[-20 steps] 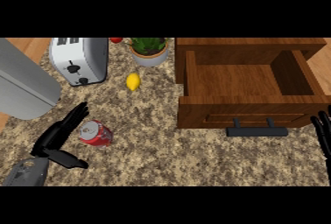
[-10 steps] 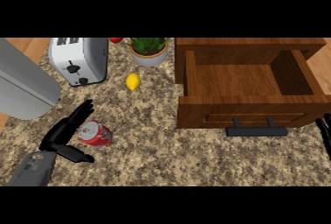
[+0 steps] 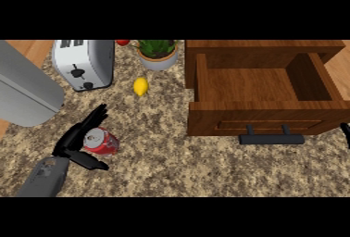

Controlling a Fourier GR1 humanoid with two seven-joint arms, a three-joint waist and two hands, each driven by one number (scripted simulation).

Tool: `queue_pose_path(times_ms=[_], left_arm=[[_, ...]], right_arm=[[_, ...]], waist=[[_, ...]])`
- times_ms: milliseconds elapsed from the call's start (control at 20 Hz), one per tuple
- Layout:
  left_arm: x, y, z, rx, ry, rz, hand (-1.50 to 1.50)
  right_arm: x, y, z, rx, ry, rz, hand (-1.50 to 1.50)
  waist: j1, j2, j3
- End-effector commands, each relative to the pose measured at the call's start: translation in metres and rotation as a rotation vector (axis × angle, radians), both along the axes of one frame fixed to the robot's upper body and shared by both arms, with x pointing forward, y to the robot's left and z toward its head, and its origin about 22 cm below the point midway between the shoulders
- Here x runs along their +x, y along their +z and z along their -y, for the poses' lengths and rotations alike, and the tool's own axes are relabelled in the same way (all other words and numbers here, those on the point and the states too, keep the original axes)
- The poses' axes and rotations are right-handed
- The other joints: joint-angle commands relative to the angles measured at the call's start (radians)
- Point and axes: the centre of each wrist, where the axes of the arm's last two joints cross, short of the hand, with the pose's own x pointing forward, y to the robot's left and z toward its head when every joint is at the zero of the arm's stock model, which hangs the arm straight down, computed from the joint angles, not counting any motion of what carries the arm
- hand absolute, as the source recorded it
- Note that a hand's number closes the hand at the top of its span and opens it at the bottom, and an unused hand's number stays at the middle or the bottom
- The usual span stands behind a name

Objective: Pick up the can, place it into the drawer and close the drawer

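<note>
Left hand [image 3: 74, 142] is at the can [image 3: 103, 143], not gripping yet. Its fingers [image 3: 92, 118] run out straight along the can's left side, touching or just beside, can't tell which. The thumb [image 3: 89, 162] is splayed out below the can with a gap showing, so the hand is spread, nothing clamped. The can sits on the counter [image 3: 178, 162], looks upright, well apart from the drawer [image 3: 256, 111], which is pulled open with nothing visible inside.

Risks as I see them:
- The can is at the mouth of the hand rather than deep in the palm. If the fingers curl from here they could nudge it rightward out of the grasp, or tip it, and then it rolls.
- It's a long cross-body carry with the left arm to a drawer on the right. A low carry could clip the drawer's front wall, or the can could slip on the way.
- Releasing over the near rim instead of inside would put it back on the counter by the handle [image 3: 271, 139].

The right hand [image 3: 346, 134] is just a dark sliver at the right edge near the handle, can't tell what its fingers are doing. The toaster [image 3: 85, 62] and lemon [image 3: 140, 86] look clear of the path.
</note>
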Motion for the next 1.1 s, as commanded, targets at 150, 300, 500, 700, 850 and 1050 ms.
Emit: queue_pose_path(times_ms=[150,300,500,700,850,1050], left_arm=[[-0.005,-0.013,0.004,-0.046,-0.041,0.009,-1.5],[0.009,0.0,0.015,-0.046,-0.071,0.018,-1.5],[0.009,0.0,0.022,-0.054,-0.112,0.022,-1.5],[0.015,-0.001,0.048,-0.082,-0.116,0.023,1.5],[0.01,0.005,0.049,-0.114,-0.154,0.011,1.5],[0.02,0.014,0.071,-0.165,-0.16,0.008,1.5]], right_arm=[[-0.001,-0.022,-0.006,0.012,0.002,0.002,-1.5],[-0.013,-0.013,-0.006,0.003,0.012,0.005,-1.5],[-0.009,-0.005,-0.006,0.037,-0.003,0.008,-1.5],[-0.002,-0.012,0.007,0.027,-0.003,0.015,-1.5],[0.003,-0.01,-0.018,0.028,-0.005,0.007,-1.5],[-0.024,-0.016,0.016,0.026,0.003,0.003,-1.5]], waist=[[-0.001,0.001,0.0],[0.0,-0.001,0.0],[0.003,-0.001,0.0],[0.004,-0.001,0.0],[0.012,-0.003,0.001],[0.003,-0.004,0.001]])
